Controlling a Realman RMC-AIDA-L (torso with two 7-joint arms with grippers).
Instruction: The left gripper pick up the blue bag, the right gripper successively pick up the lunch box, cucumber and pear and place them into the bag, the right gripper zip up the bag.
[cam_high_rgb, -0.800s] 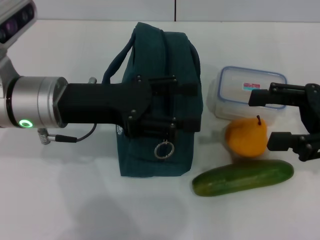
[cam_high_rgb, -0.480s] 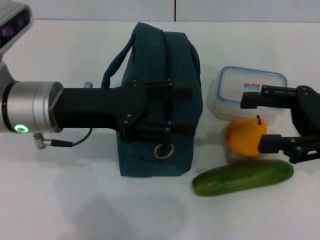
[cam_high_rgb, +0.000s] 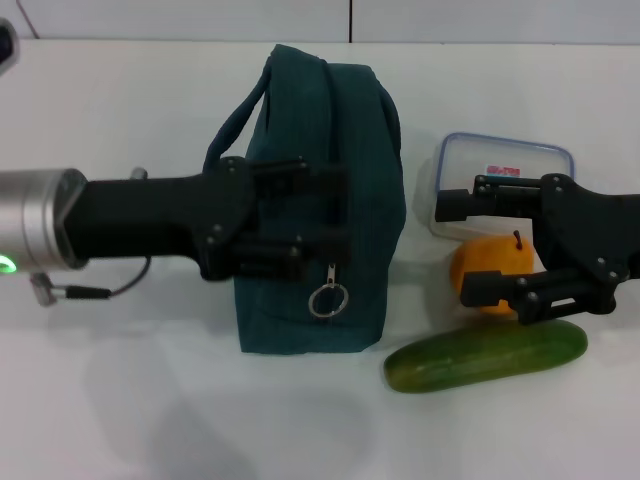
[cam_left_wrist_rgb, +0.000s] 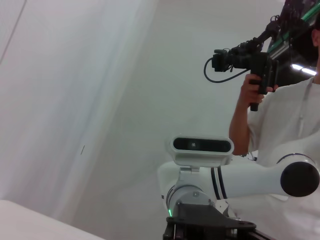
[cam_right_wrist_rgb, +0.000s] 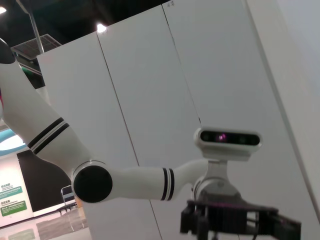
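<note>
Overhead, right pincer (cam_high_rgb: 468, 246) open astride pear (cam_high_rgb: 482, 270)

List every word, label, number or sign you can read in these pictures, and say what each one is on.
None can be read.
Red and blue sticker on the lunch box lid: print too small to read.
Green and white sign on the far wall in the right wrist view: lines of text, too blurred to read.
Blue bag: no lettering shows; the left gripper covers part of its front.
</note>
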